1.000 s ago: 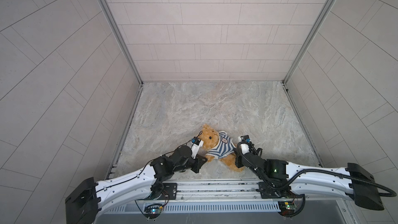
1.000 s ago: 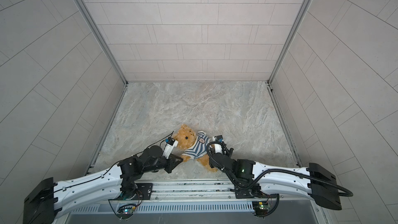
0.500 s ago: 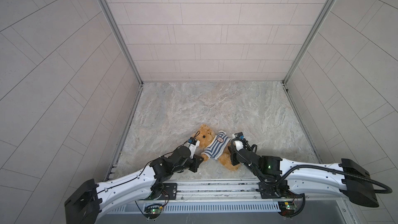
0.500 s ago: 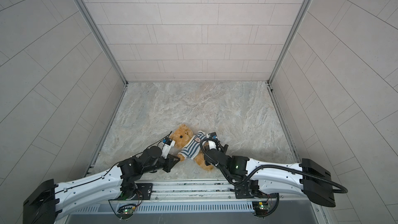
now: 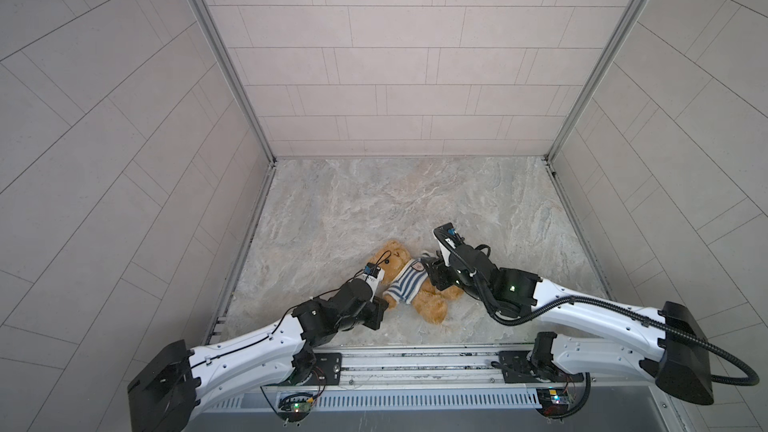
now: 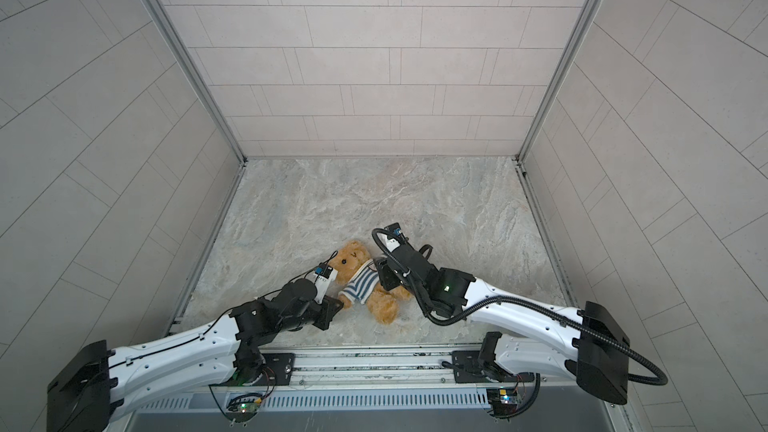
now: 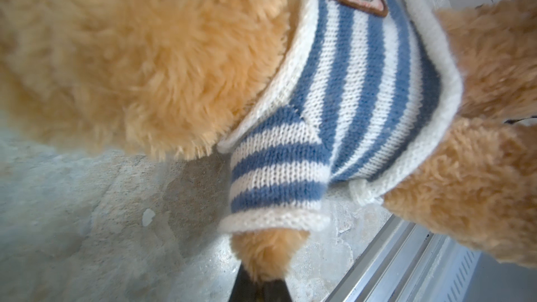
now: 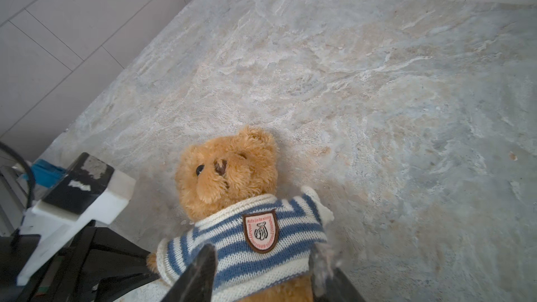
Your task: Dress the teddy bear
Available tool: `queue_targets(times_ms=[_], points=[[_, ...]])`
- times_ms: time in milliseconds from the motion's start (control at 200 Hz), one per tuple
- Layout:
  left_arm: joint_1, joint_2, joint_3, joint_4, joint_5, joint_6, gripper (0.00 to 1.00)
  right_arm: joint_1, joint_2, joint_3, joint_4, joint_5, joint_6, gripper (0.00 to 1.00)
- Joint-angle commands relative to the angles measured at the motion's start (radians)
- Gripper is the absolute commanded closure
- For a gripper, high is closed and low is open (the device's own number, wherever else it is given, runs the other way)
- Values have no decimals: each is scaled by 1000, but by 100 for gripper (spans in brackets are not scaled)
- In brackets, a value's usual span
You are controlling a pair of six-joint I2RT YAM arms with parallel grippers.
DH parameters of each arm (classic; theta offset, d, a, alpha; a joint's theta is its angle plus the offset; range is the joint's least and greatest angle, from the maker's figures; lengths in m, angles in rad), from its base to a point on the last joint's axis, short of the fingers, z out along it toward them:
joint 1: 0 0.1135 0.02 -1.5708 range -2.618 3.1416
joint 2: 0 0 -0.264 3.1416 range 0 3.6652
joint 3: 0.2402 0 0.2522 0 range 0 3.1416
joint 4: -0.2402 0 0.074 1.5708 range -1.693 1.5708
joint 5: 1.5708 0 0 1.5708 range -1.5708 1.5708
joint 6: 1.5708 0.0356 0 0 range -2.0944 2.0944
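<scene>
— What sort of place is this?
— A robot lab cell. Tiled panel walls (image 5: 395, 76) on metal posts (image 5: 225, 60) box in a marble-look tabletop (image 5: 395, 201).
— What else shows it?
— A left arm (image 5: 249, 347) and right arm (image 5: 615, 357) bolted to a front rail (image 5: 415, 361), with loose cables and bare circuit boards (image 5: 296, 408) with lit LEDs.

Soft, even light from overhead. A faint shadow lies on the stone tabletop (image 5: 374, 201) beside the teddy bear (image 5: 415, 288). In both top views, the tiled walls (image 5: 104, 118) splay toward the edges. In the left wrist view, the near fur is blurred.
</scene>
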Motion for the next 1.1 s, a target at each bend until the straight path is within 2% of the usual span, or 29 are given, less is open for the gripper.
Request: queue_targets(times_ms=[0, 265, 375, 511, 626, 761, 926, 1096], points=[[7, 11, 31, -24, -33, 28, 100, -33, 79, 60, -44, -85, -81, 45], [50, 61, 54, -13, -22, 34, 100, -51, 234, 48, -18, -160, -73, 46], [106, 100, 72, -10, -11, 64, 100, -50, 271, 38, -25, -214, -37, 52], [190, 162, 111, 10, 4, 93, 100, -5, 277, -13, 38, -213, 20, 55], [246, 223, 154, 23, 4, 111, 91, 41, 277, -32, 62, -183, 64, 57], [258, 240, 214, -22, 1, 131, 77, 69, 256, -51, 109, -161, 111, 56], [257, 133, 224, -127, -27, 134, 60, 71, 168, -98, 143, -110, 158, 55], [257, 11, 247, -262, -66, 126, 54, 67, -5, -201, 142, 33, 160, 54]])
